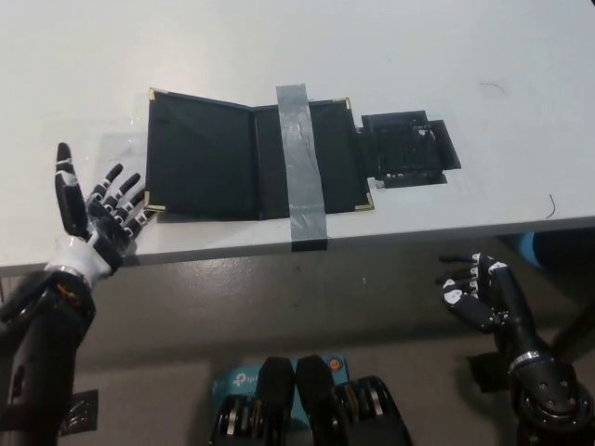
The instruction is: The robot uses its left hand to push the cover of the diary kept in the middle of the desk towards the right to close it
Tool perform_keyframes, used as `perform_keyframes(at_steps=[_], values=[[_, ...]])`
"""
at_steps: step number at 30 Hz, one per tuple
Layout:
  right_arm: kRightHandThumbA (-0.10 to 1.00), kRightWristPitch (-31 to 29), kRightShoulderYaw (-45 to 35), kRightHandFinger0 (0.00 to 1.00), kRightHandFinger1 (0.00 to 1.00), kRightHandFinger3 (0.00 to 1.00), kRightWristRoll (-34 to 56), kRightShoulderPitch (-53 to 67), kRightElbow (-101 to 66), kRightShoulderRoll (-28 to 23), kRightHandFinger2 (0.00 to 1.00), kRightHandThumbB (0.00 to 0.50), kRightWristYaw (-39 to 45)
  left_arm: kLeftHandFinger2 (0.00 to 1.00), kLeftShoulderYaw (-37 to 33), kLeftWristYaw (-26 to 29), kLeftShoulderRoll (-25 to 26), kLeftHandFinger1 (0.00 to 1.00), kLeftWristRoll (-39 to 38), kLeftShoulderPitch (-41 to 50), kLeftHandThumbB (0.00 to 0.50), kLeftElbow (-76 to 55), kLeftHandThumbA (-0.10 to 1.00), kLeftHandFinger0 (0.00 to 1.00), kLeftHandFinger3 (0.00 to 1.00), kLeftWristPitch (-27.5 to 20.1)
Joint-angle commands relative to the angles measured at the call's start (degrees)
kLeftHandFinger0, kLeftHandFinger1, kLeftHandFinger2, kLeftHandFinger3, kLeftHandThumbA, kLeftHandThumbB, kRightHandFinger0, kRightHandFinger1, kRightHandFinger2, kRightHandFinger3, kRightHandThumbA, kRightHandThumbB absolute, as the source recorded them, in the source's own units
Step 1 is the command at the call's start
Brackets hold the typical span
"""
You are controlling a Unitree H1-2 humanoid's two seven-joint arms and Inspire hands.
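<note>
A black diary with gold corner tips lies open in the middle of the white desk. Its left cover is tilted up slightly off the desk. A strip of grey tape pins the right half down and runs over the desk's front edge. My black left hand with white joints and wrist is open, palm turned up and to the right, its nearest fingertips just under the cover's lower left corner. My black right hand hangs below the desk edge at the lower right, fingers loosely apart, holding nothing.
A black taped patch lies on the desk right of the diary. A thin dark mark sits near the desk's right front edge. The front edge runs across the middle of the view.
</note>
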Motion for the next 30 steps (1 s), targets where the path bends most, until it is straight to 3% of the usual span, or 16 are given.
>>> perform_keyframes(at_steps=[1, 6, 14, 17, 23, 26, 30], values=[[0.36, 0.3, -0.2, 0.3, 0.34, 0.6, 0.0, -2.5, -2.1, 0.0, 0.43, 0.043, 0.0, 1.0, -5.4, -1.7, 3.9, 1.0, 8.4, -2.5, 0.282, 0.9, 1.0, 1.0, 1.0, 0.9], [0.37, 0.4, 0.0, 0.29, 0.33, 0.6, -0.3, -3.0, -1.9, -0.1, 0.41, 0.04, 0.0, 1.0, -8.7, -3.8, 4.6, 1.0, 10.4, -2.7, 0.279, 2.5, 1.0, 1.0, 1.0, 0.9], [0.37, 1.0, -0.1, 0.28, 0.31, 0.59, 0.0, -2.7, -2.7, -0.4, 0.39, 0.052, 0.5, 1.0, -10.5, -3.7, -0.8, 1.0, 9.9, -4.2, 0.304, 0.9, 1.0, 1.0, 1.0, 0.9], [0.37, 1.3, 0.2, 0.26, 0.31, 0.59, -0.3, -2.4, -2.9, -0.5, 0.4, 0.045, 0.5, 1.0, -8.8, -3.9, -4.5, 1.0, 7.8, -5.5, 0.333, 1.1, 1.0, 1.0, 1.0, 0.9], [0.35, 0.6, 0.2, 0.23, 0.29, 0.59, 0.1, -2.4, -2.7, -0.6, 0.39, 0.042, 0.8, 1.0, -3.4, -5.5, -11.5, 1.0, 4.6, -6.2, 0.324, 0.3, 1.0, 1.0, 1.0, 0.9], [0.36, 1.3, 0.2, 0.26, 0.31, 0.59, -0.1, -2.4, -2.9, -0.4, 0.41, 0.044, 0.6, 1.0, -1.5, -5.6, -16.7, 1.0, 4.6, -6.9, 0.347, 0.2, 1.0, 1.0, 1.0, 0.7], [0.37, 1.6, 0.3, 0.27, 0.31, 0.59, 0.0, -2.2, -3.1, -0.5, 0.4, 0.055, 0.7, 1.0, -0.7, -5.6, -19.0, 1.0, 5.7, -6.9, 0.336, -0.6, 1.0, 1.0, 1.0, 0.9]])
